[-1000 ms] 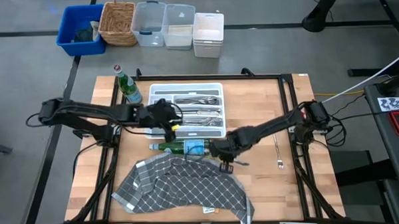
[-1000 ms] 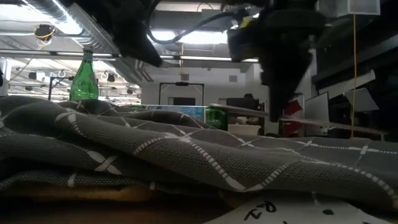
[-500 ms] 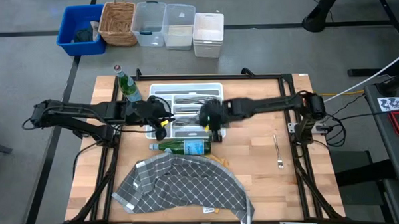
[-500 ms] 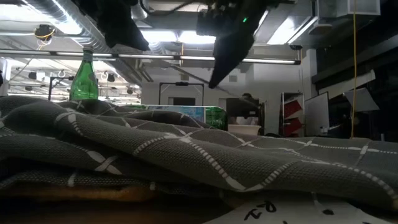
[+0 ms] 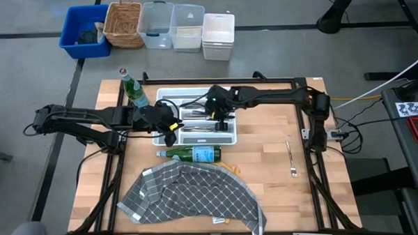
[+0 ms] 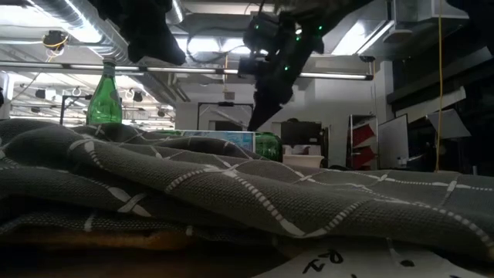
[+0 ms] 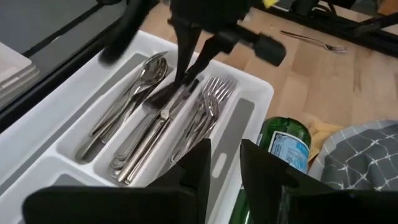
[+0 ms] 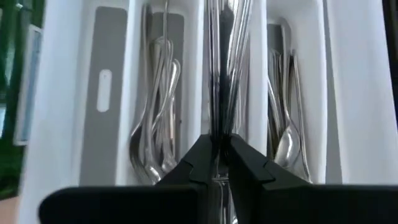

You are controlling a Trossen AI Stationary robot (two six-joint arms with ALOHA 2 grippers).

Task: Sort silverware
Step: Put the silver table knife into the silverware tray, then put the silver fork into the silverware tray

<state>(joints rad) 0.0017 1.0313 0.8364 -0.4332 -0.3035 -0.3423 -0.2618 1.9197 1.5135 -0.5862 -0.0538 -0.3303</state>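
Silverware [image 5: 208, 119] fills the white tray [image 5: 196, 139] at the far middle of the counter [image 5: 273, 171], forks, knives and spoons lying lengthwise in separate compartments. Nearest the front edge, a grey checked cloth [image 5: 191, 196] lies rumpled on the wood. Just beyond it a green bottle [image 5: 193, 155] lies on its side, close beside the tray's near wall. Off to the right, well apart from the tray, a single fork [image 5: 291, 158] rests on the bare counter. Over the tray, the right gripper [image 5: 216, 114] hangs with its fingers pinched together on a slim metal piece [image 8: 219, 93], seen in the right wrist view running straight down the middle compartment; whether it is a knife I cannot tell. The left gripper [image 5: 169, 128] hovers at the tray's left end, its fingers [image 7: 264, 171] a little apart and holding nothing. A second green bottle [image 5: 133, 92] stands upright past the tray's far left corner. Beyond the counter, several bins [image 5: 174, 24] and a wicker basket [image 5: 123, 24] sit on the floor.
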